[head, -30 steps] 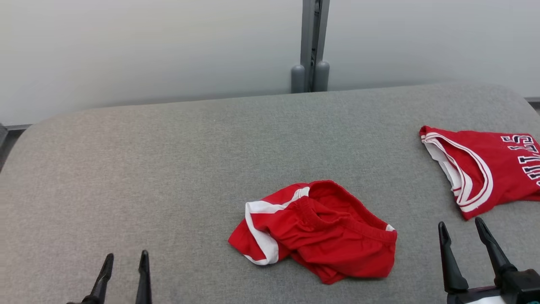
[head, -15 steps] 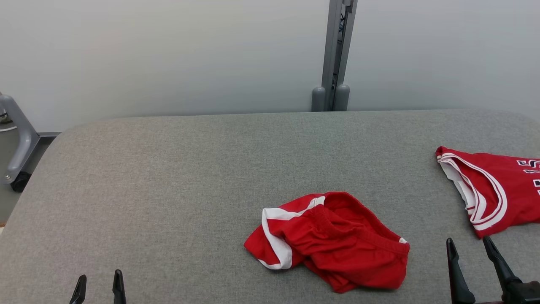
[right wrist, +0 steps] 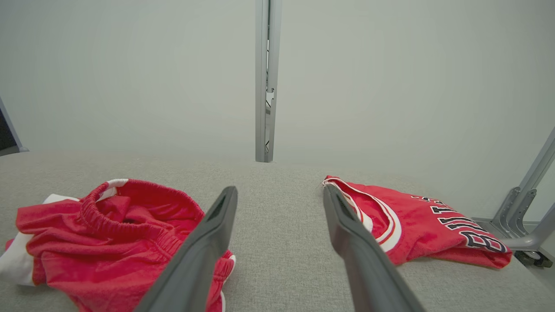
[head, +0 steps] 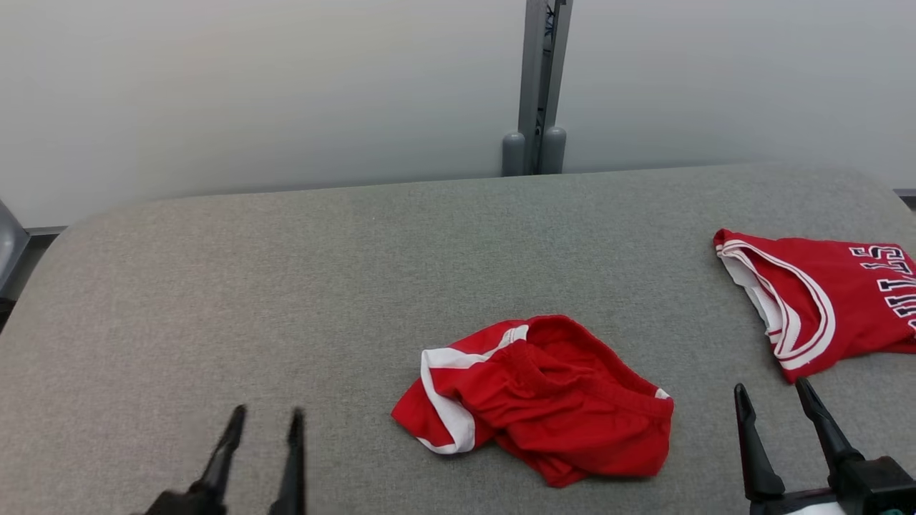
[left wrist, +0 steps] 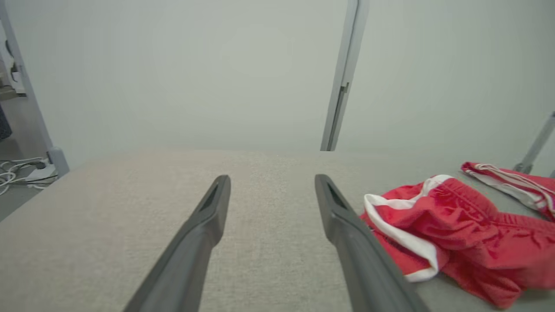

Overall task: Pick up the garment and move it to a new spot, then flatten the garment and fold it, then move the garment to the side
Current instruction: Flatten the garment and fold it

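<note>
Garment (head: 533, 400) crumpled on grey table (head: 286, 272) — left gripper (head: 268, 412) and right gripper (head: 768, 387) spread wide, empty

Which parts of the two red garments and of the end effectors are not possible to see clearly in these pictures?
1. Jersey: in the head view, the right edge cuts off its lettering and body.
2. Shorts: crumpled, so their own folds hide their full shape and underside in every view.
3. Left end effector: blurred in the head view; its base is cut off by the bottom edge.

crumpled red shorts (head: 565, 415), white trim, on tabletop (head: 250, 286)
</note>
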Available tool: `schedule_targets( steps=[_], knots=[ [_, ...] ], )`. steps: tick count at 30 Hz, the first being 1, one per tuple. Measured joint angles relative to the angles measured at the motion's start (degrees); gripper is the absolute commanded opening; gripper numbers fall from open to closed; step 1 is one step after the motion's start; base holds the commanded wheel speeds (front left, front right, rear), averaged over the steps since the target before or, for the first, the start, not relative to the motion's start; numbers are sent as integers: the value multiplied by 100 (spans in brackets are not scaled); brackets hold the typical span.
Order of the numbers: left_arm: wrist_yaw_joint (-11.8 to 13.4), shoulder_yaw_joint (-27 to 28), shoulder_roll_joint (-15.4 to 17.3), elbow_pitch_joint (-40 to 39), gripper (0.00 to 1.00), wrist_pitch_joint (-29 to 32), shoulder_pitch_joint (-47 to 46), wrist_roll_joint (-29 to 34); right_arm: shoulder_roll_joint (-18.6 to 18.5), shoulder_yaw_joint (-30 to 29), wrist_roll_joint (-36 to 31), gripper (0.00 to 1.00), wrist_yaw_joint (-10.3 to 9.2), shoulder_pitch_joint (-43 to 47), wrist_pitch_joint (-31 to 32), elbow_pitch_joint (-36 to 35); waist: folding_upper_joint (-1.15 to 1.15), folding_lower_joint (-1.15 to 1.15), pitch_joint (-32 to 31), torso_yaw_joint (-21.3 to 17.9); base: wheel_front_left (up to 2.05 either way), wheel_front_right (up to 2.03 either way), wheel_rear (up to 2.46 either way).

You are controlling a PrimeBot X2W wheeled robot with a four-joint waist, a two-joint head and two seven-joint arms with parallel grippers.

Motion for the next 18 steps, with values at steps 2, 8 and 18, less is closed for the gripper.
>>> schedule_targets(
  steps=[2, 8, 18],
  knots=[
    [-68, -490, -3, 166, 100, 24, -381, -34, 0, 69, 16, 100, 0, -68, 0, -34, 0, 0, 53, -82, 0, 0, 0],
    [-92, -1886, -12, 684, 100, 1106, -2062, -267, 1, 356, 187, 100, 0, -374, 0, -158, 0, 0, 355, -382, 0, 0, 0],
    [285, -2977, -13, 2057, 100, 2161, -3600, -610, -1, 497, 441, 100, 0, -609, 0, -66, 0, 0, 829, -1080, 0, 0, 0]
  ],
)
